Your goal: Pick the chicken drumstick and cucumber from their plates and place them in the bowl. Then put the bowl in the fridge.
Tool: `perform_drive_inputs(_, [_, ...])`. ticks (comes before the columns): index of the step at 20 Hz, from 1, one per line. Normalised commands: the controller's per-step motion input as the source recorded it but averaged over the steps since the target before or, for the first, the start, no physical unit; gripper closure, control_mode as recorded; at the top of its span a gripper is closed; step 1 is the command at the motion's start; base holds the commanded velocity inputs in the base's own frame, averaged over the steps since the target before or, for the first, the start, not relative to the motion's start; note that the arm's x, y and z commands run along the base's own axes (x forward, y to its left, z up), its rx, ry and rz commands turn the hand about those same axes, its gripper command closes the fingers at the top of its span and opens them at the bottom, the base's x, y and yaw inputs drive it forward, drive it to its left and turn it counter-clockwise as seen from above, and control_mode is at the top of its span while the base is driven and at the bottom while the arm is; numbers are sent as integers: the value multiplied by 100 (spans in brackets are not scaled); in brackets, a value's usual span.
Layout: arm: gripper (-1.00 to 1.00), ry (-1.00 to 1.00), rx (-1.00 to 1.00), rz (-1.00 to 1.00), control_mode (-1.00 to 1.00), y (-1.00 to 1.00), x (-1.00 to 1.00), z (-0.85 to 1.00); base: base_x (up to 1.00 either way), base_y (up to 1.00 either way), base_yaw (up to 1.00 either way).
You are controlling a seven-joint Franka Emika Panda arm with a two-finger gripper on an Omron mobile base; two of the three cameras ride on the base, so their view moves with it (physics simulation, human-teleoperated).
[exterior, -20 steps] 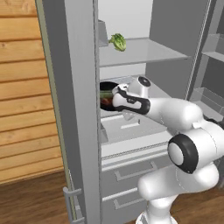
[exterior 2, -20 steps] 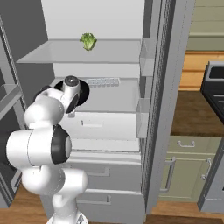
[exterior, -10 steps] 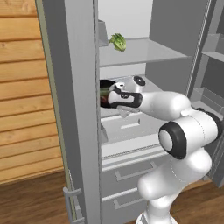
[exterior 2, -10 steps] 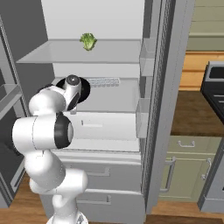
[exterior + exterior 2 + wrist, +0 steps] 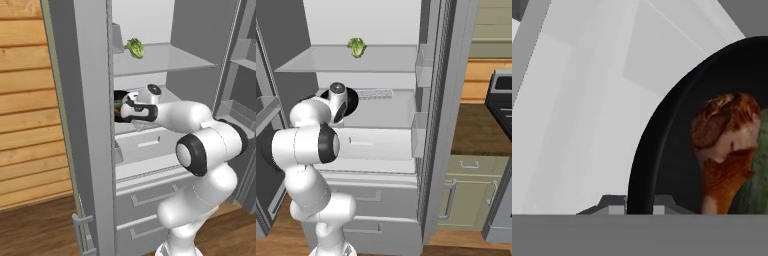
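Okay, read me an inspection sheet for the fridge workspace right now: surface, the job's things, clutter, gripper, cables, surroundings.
Surface: fridge open, pale grey middle shelf with the bowl over it.
Job's things: black bowl at the shelf's left end; chicken drumstick inside it, cucumber a green sliver beside it at the hand view's right edge.
Clutter: leafy green vegetable on the upper shelf.
Gripper: gripper at the bowl's rim, which runs between the tips; contact cannot be told.
Cables: nothing seen.
Surroundings: wooden wall left of the fridge, green cabinets to the right.
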Motion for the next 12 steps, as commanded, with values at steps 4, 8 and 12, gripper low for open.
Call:
perform_drive_inputs(4, [-100,-4,-4,0,-100,2,-1,-22,0,0,0])
perform_drive_inputs(8, [-100,-20,-1,0,-100,0,-27,6,0,0,0])
perform_drive_inputs(12, [-100,-28,0,0,-100,0,-25,53,0,0,0])
